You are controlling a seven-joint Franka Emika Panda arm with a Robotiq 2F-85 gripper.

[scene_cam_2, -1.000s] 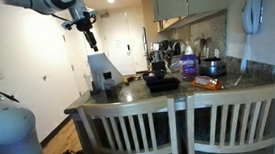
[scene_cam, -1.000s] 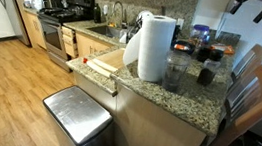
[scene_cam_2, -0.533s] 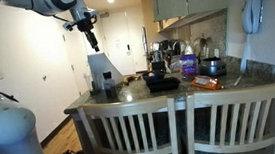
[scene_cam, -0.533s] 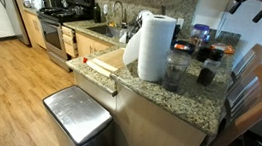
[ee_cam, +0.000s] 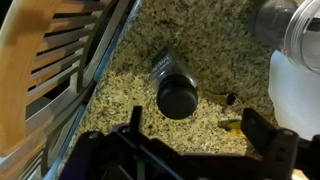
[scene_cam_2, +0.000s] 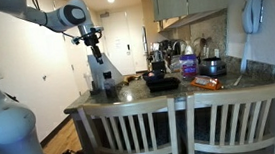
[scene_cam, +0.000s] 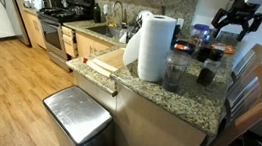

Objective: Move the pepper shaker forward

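Kitchen with wood floor (scene_cam: pixel 9 78), speckled granite counter (scene_cam: pixel 179 105), steel bin (scene_cam: pixel 77 115), stove (scene_cam: pixel 54 25), slatted wooden chairs (scene_cam_2: pixel 130 105), white wall (scene_cam_2: pixel 22 72)

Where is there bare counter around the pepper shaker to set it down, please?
In the wrist view, bare granite lies between the shaker and the chair backs, and below the shaker toward the hand. The other side is crowded by the tumbler and paper towel roll.

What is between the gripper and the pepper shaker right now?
Nothing. In the wrist view the open gripper hangs above the pepper shaker, and only open air separates them over the speckled granite countertop.
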